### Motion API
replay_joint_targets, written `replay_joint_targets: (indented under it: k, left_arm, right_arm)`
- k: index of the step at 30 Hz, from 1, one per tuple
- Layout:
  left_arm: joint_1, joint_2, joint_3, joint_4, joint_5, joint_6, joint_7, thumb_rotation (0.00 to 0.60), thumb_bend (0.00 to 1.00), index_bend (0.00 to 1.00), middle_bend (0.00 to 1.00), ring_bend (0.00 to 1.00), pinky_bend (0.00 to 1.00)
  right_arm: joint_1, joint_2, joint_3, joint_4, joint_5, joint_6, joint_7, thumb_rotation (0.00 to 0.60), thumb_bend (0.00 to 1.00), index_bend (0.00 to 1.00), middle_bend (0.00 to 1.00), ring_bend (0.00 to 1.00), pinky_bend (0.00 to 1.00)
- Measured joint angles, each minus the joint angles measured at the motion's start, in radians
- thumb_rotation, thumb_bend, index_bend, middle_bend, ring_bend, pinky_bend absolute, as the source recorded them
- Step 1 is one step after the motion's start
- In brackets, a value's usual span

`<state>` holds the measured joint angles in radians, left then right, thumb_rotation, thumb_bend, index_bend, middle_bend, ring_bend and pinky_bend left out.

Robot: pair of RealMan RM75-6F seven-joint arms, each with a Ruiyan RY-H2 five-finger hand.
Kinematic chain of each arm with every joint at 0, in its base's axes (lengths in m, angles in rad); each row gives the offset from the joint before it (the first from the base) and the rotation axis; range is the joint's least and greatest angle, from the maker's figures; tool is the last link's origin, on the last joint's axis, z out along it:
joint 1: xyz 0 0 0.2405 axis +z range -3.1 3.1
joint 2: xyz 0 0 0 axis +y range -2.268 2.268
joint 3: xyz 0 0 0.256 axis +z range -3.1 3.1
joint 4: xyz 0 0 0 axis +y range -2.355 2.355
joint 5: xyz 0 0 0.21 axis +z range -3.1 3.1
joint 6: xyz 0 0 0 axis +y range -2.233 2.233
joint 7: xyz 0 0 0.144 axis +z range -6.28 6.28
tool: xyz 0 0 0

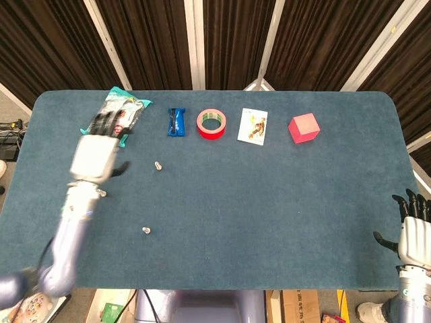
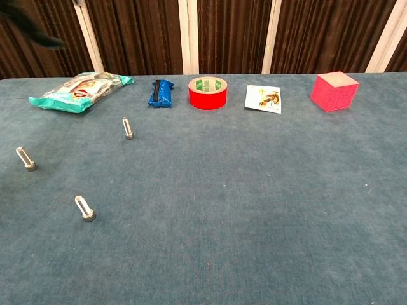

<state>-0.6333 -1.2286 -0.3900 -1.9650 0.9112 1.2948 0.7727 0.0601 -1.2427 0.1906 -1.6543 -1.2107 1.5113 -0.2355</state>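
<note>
teal snack bag (image 1: pixel 116 116) sits at the table's 10 o'clock corner, left hand (image 1: pixel 95 152) hovering over its near end, fingers spread, holding nothing. right hand (image 1: pixel 412 232) open at 4 o'clock. i'd come down centred, grab midway.

A blue wrapped bar (image 2: pixel 159 93), a red tape roll (image 2: pixel 208 93), a picture card (image 2: pixel 263 98) and a pink cube (image 2: pixel 334 91) line the far edge of the teal table (image 2: pixel 254 210) — three bolts (image 2: pixel 128 128) stand upright at its left.
</note>
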Motion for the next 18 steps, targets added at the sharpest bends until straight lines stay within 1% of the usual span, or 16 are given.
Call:
replay_joint_targets:
  k: [1, 3, 4, 6, 7, 10, 13, 16, 18]
  left_arm:
    - [0.049, 0.051, 0.006, -0.045, 0.002, 0.028, -0.018, 0.6, 0.35, 0.29, 0.0, 0.0, 0.0]
    - [0.128, 0.128, 0.024, -0.089, 0.021, 0.063, -0.065, 0.6, 0.35, 0.29, 0.0, 0.0, 0.0]
    - [0.182, 0.177, 0.043, -0.107, 0.045, 0.082, -0.107, 0.6, 0.35, 0.29, 0.0, 0.0, 0.0]
    - [0.261, 0.236, 0.077, -0.119, 0.093, 0.105, -0.182, 0.6, 0.35, 0.29, 0.0, 0.0, 0.0]
    - [0.309, 0.264, 0.102, -0.12, 0.13, 0.118, -0.237, 0.6, 0.35, 0.29, 0.0, 0.0, 0.0]
    - [0.409, 0.309, 0.165, -0.108, 0.219, 0.152, -0.379, 0.6, 0.35, 0.27, 0.0, 0.0, 0.0]
    - [0.487, 0.328, 0.227, -0.067, 0.312, 0.19, -0.514, 0.6, 0.35, 0.23, 0.0, 0.0, 0.0]
    - [0.531, 0.322, 0.281, 0.004, 0.398, 0.223, -0.604, 0.6, 0.35, 0.21, 0.0, 0.0, 0.0]
    - [0.546, 0.31, 0.299, 0.038, 0.427, 0.237, -0.64, 0.6, 0.35, 0.2, 0.0, 0.0, 0.0]
  right_arm:
    - [0.0, 0.004, -0.004, -0.001, -0.007, -0.003, 0.002, 0.6, 0.1, 0.23, 0.09, 0.05, 0.0]
    - [0.001, 0.017, -0.013, -0.003, -0.024, -0.011, 0.008, 0.6, 0.1, 0.23, 0.09, 0.05, 0.0]
    - [0.002, 0.023, -0.017, -0.004, -0.032, -0.015, 0.012, 0.6, 0.1, 0.23, 0.09, 0.05, 0.0]
    - [0.004, 0.035, -0.026, -0.004, -0.049, -0.024, 0.021, 0.6, 0.1, 0.23, 0.09, 0.04, 0.0]
    - [0.005, 0.04, -0.029, -0.005, -0.056, -0.029, 0.024, 0.6, 0.09, 0.23, 0.09, 0.04, 0.0]
    - [0.009, 0.056, -0.041, -0.006, -0.082, -0.04, 0.037, 0.6, 0.08, 0.23, 0.08, 0.03, 0.0]
    - [0.013, 0.076, -0.054, -0.005, -0.11, -0.054, 0.053, 0.6, 0.08, 0.22, 0.07, 0.02, 0.0]
    - [0.015, 0.091, -0.061, -0.007, -0.121, -0.062, 0.07, 0.6, 0.08, 0.2, 0.07, 0.02, 0.0]
    - [0.015, 0.096, -0.06, -0.008, -0.125, -0.061, 0.083, 0.6, 0.08, 0.2, 0.07, 0.02, 0.0]
